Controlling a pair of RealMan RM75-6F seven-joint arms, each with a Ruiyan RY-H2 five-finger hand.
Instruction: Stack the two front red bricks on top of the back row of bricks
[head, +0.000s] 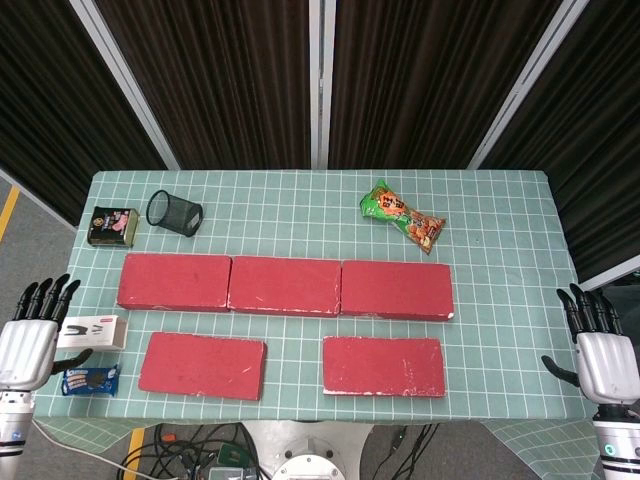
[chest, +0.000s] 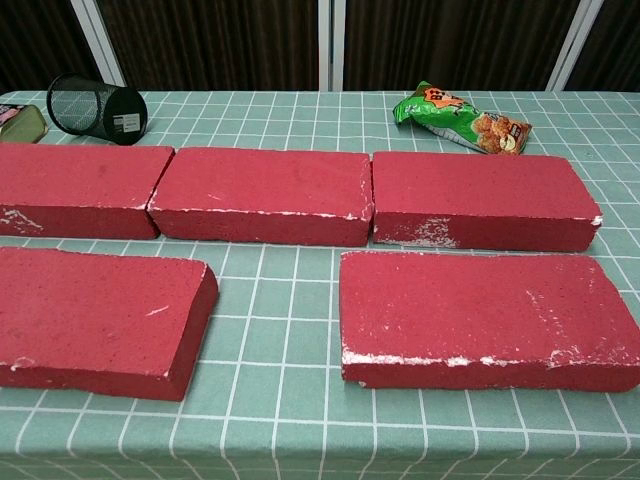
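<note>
Rough matt red bricks (chest: 480, 315) lie on a gridded cloth (head: 500, 260); the snack bag (chest: 460, 118) is glossy plastic.

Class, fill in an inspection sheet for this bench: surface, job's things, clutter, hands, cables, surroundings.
Surface: table under a green grid cloth.
Job's things: back row of bricks, three end to end; front left brick and front right brick lie flat, unstacked.
Clutter: mesh cup on its side, tin, snack bag, white box, cookie pack.
Hands: left hand and right hand empty, fingers apart, off the table's sides.
Cables: cables below the front edge.
Surroundings: dark panels behind.
</note>
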